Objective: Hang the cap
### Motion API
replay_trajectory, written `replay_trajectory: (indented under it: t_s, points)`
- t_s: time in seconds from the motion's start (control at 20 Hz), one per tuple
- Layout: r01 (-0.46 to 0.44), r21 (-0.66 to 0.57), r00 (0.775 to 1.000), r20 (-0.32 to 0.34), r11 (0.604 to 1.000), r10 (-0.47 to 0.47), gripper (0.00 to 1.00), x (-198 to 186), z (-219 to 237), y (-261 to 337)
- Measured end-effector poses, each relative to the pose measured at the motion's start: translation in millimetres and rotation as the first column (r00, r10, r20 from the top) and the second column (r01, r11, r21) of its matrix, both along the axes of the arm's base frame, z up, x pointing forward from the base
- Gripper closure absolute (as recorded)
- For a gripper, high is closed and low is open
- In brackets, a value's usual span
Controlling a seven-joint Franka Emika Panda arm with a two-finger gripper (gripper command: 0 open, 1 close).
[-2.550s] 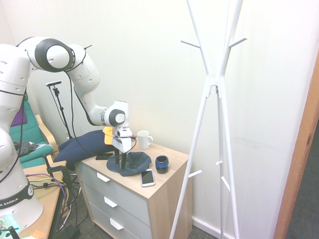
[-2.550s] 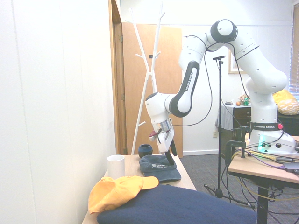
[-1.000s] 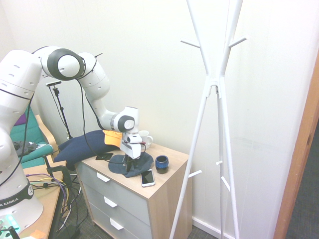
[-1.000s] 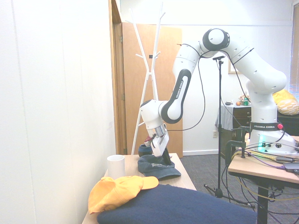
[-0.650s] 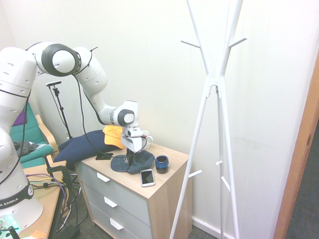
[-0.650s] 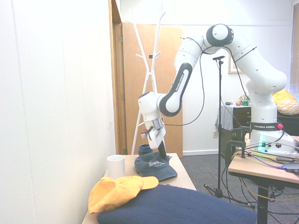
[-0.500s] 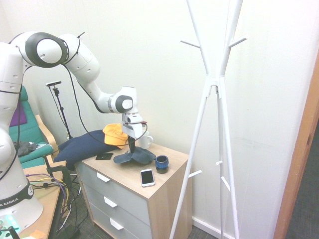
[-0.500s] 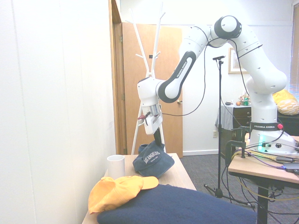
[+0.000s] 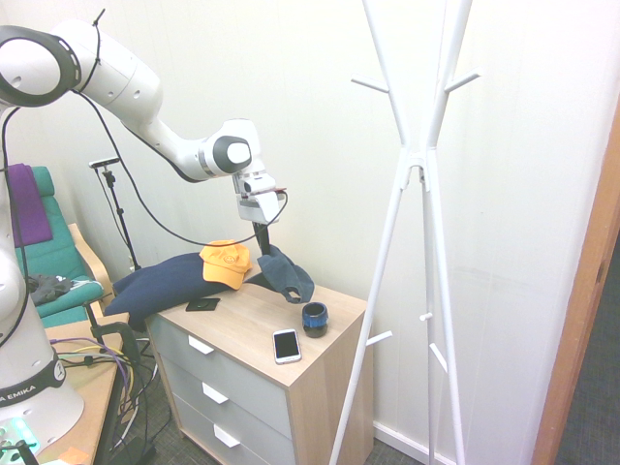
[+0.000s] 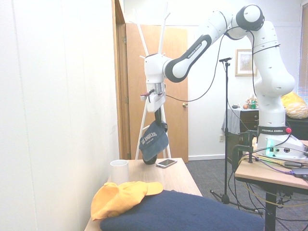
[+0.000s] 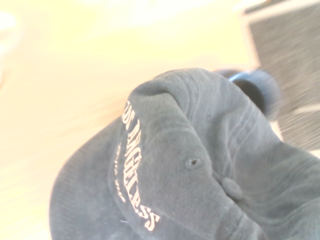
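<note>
1. The gripper [image 10: 158,115] is shut on the navy cap [image 10: 154,140], pinching its fabric; the cap hangs below the fingertips, over the dresser [image 9: 262,334], its pale "Los Angeles" lettering showing.
2. In the second exterior view the cap's lower edge overlaps the dark blue cup [image 9: 315,320]; the white phone [image 9: 287,346] lies flat near that cup, and a flat black item [image 9: 202,304] lies at the dresser's edge.
3. The orange-yellow cap [image 10: 120,198] rests against the large navy cushion [image 10: 183,214]; the white mug [image 10: 119,172] stands near that cap.
4. The white coat rack [image 9: 415,160] stands beside the dresser, apart from the held cap; its pegs stick out at several heights, and the cup and phone lie on the rack's side of the dresser top.
5. Half a second ago the cap was low by the dresser top; now it is higher, the arm raised with it.
</note>
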State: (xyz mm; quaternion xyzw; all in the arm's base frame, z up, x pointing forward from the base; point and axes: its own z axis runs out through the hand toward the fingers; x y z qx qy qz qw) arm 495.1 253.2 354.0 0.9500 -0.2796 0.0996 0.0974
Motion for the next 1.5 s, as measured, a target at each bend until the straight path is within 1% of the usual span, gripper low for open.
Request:
replay_trajectory:
  t_s: [0.15, 0.25, 0.35, 0.45, 0.6, 0.7, 0.9, 1.05, 1.1, 1.2, 1.3, 1.35, 1.4, 1.5]
  points:
    - [-0.002, -0.079, 0.997, 0.074, 0.997, 0.008, 1.0, -4, 48, -15]
    - [-0.004, -0.164, 0.992, 0.12, 0.986, 0.024, 1.0, -9, 80, -27]
    - [0.013, -0.265, 0.985, 0.172, 0.964, 0.034, 1.0, -12, 115, -42]
    - [0.045, -0.356, 0.973, 0.229, 0.933, 0.04, 1.0, -14, 152, -55]
    - [0.105, -0.467, 0.942, 0.329, 0.878, 0.062, 1.0, -24, 216, -62]
    - [0.147, -0.515, 0.92, 0.385, 0.844, 0.074, 1.0, -33, 257, -60]
    - [0.223, -0.569, 0.883, 0.462, 0.791, 0.084, 1.0, -38, 320, -69]
    - [0.277, -0.59, 0.859, 0.506, 0.758, 0.08, 1.0, -32, 362, -95]
    - [0.294, -0.59, 0.85, 0.522, 0.752, 0.077, 1.0, -30, 376, -104]
    - [0.32, -0.577, 0.829, 0.555, 0.751, 0.073, 1.0, -27, 407, -124]
    - [0.331, -0.554, 0.802, 0.591, 0.764, 0.081, 1.0, -24, 435, -144]
    - [0.333, -0.542, 0.793, 0.604, 0.771, 0.082, 1.0, -21, 444, -153]
    - [0.334, -0.532, 0.788, 0.611, 0.778, 0.08, 1.0, -16, 448, -161]
    - [0.327, -0.522, 0.792, 0.606, 0.787, 0.073, 1.0, -5, 441, -173]
